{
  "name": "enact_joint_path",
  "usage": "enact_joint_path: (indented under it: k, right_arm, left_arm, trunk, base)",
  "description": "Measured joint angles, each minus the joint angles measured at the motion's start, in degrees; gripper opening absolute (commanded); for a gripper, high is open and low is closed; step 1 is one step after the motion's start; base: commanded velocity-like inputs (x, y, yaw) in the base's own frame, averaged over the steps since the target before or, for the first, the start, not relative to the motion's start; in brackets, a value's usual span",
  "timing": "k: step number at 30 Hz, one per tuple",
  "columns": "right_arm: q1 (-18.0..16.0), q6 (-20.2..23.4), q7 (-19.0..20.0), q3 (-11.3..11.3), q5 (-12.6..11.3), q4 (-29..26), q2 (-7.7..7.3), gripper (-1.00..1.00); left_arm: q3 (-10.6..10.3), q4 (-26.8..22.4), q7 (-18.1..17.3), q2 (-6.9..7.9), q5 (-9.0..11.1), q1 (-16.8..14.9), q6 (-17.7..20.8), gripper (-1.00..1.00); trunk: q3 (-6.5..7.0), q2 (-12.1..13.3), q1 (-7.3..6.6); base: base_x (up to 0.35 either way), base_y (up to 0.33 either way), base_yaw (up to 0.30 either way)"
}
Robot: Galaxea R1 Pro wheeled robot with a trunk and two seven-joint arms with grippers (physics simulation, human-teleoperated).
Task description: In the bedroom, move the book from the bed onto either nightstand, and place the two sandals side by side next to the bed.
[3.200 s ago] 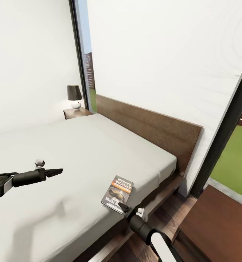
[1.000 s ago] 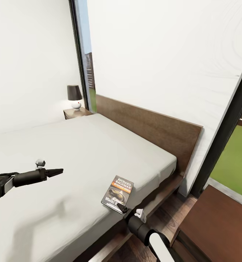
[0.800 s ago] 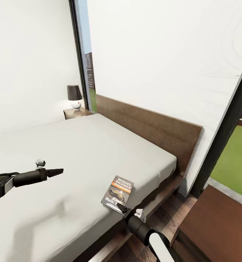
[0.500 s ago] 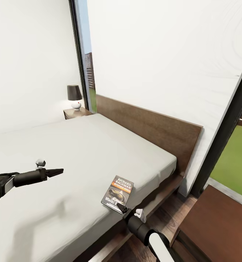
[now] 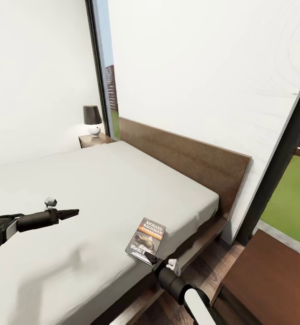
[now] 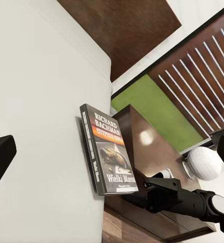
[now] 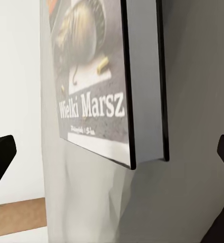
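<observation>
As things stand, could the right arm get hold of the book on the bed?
Probably yes: the right gripper sits open at the near corner of the book, which lies flat near the edge of the bed, nothing between.

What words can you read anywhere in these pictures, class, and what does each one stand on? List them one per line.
"RICHARD BACHMAN": white lettering at the top of the cover of the book, which lies on the bed.
"Wielki Marsz": white title low on that same cover, clearest in the right wrist view.
The orange band under the author's name carries small lettering, "STEPHEN KING".
A fine line under the title is too small to read.
</observation>
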Motion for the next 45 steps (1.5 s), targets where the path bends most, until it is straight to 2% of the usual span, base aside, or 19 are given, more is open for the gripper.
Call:
enact_joint_path:
  k: [16,45]
  right_arm:
    - [-1.0,0.0,0.1,0.0,-0.1,2.5,0.09,1.0]
    - [-1.4,0.0,0.1,0.1,-0.1,2.7,0.09,1.0]
  left_arm:
    - [-0.1,0.0,0.0,0.0,0.0,0.0,0.0,1.0]
    - [-0.1,0.0,0.0,-0.09,0.0,0.0,0.0,1.0]
  trunk:
    - [0.0,0.0,0.0]
    - [0.0,0.0,0.0]
  base:
    - [0.0,0.0,0.0]
    - [0.0,0.0,0.0]
